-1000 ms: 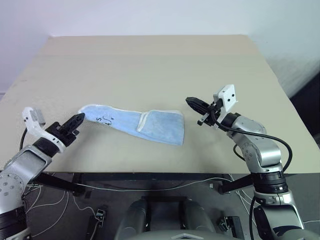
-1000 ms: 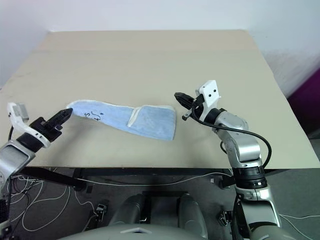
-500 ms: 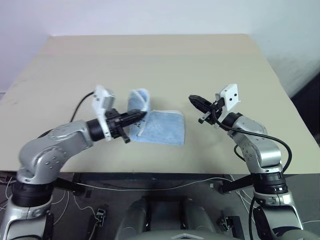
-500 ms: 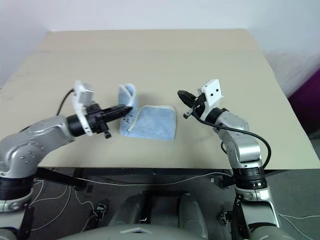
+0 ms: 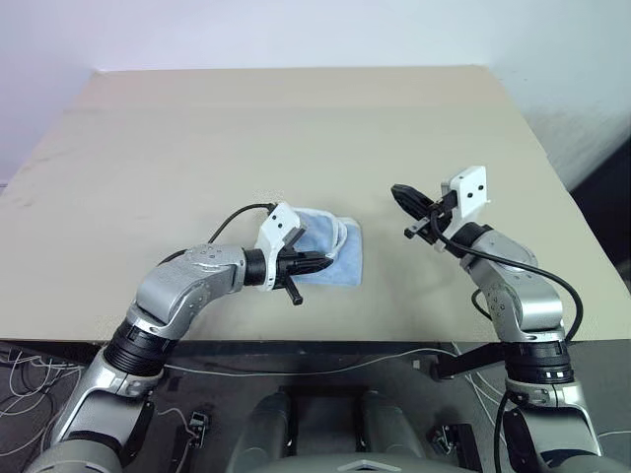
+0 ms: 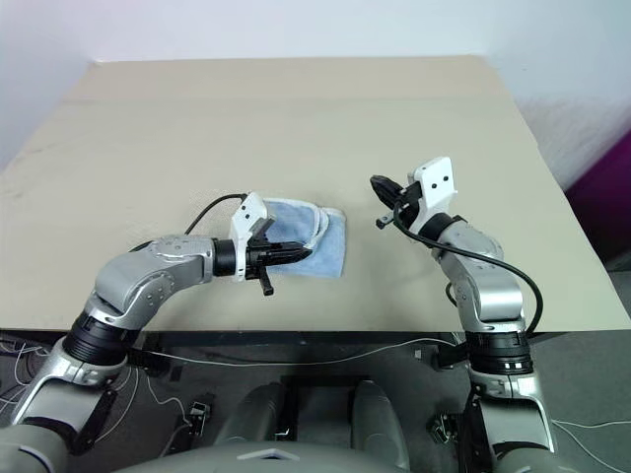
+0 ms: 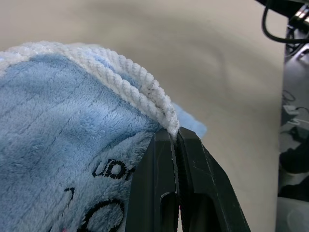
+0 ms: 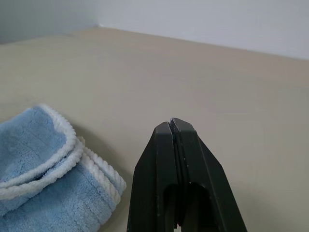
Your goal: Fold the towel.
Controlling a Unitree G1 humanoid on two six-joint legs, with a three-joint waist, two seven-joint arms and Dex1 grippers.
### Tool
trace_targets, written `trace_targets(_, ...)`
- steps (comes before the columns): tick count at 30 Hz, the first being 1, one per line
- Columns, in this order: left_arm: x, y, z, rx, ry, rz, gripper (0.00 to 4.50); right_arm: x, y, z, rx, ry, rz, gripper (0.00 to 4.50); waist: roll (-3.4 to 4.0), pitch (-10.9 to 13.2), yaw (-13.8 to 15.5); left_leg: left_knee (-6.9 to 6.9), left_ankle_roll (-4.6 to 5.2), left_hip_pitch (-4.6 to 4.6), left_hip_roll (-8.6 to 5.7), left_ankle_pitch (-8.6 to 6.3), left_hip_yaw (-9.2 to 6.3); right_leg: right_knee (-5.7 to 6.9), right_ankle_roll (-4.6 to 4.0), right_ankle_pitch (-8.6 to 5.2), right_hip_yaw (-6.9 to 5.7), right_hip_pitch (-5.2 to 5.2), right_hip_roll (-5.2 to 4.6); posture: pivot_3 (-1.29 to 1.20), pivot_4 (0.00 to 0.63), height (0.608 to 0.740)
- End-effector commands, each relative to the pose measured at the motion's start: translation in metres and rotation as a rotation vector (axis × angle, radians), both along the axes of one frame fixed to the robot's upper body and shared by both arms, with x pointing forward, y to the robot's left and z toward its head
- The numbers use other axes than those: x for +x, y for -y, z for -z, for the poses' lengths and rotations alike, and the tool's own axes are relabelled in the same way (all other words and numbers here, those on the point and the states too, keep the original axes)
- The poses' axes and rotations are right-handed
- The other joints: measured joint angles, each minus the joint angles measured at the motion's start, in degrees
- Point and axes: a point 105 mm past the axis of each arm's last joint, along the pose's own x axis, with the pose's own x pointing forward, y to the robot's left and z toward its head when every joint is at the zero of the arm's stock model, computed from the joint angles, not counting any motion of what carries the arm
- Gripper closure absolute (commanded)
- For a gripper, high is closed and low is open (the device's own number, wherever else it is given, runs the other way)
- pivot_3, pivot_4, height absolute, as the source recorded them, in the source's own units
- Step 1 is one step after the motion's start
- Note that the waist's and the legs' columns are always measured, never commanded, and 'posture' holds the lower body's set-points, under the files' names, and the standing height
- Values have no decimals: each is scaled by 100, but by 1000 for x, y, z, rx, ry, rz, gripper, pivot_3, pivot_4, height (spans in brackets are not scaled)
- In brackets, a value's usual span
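Soft, even light covers the surface [image 5: 296, 128] — bright, without glare. Only faint shadows lie just beside the towel [image 5: 340, 258] and under the arms. In the wrist views the claw fingers [image 8: 176, 183] look fairly sharp — in focus.

A broad beige table [image 5: 296, 128] is lying under a pale wall [image 5: 296, 30]. Beneath the table's near edge, black and white cables [image 5: 296, 367] are trailing across the dark floor [image 5: 227, 424].

My towel [image 5: 330, 258] is light blue with white corded edging and black print; the table [image 5: 296, 138] is beige.
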Motion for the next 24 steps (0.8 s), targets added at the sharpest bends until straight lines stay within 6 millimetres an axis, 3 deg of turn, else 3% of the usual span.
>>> trace_targets(1, 1, 0, -21, -87, 31, 11, 4488, -4, 2, -17, -3, 79, 8, 4500, 0, 0, 0, 1, 0, 0, 0, 0, 0, 0, 0, 0, 0, 0, 0, 0, 150, 740)
trace_targets(11, -15, -5, -28, -157, 10, 57, 1218, -2, 0, -19, -10, 81, 1, 4500, 0, 0, -2, 3, 0, 0, 1, 0, 0, 3, 1, 0, 0, 0, 0, 0, 150, 740)
trace_targets(15, 3, -22, -47, -252, 42, -62, 19, -5, -7, -22, -5, 85, -31, 4500, 0, 0, 3, 10, 0, 0, 1, 0, 0, 9, 1, 0, 0, 1, 1, 0, 150, 740)
trace_targets(19, 36, -53, -64, -288, 114, -279, 197, -12, -21, -21, 10, 60, -118, 4500, -1, 0, 4, 18, 0, 0, 2, 0, -2, 18, 2, 0, -1, 0, 2, 0, 150, 740)
trace_targets(21, 40, -59, -64, -248, 162, -298, 677, -15, -31, -19, 9, 43, -168, 4500, -1, 0, -7, 19, 0, 1, 1, 0, -1, 19, 3, -1, -1, 0, 3, 0, 150, 740)
trace_targets(24, 46, -64, -47, -154, 187, -315, 1691, -14, -46, -14, 6, 8, -231, 4500, -1, 0, -3, 19, -1, 1, 1, 0, 0, 23, 4, -1, -1, -2, 4, 0, 150, 740)
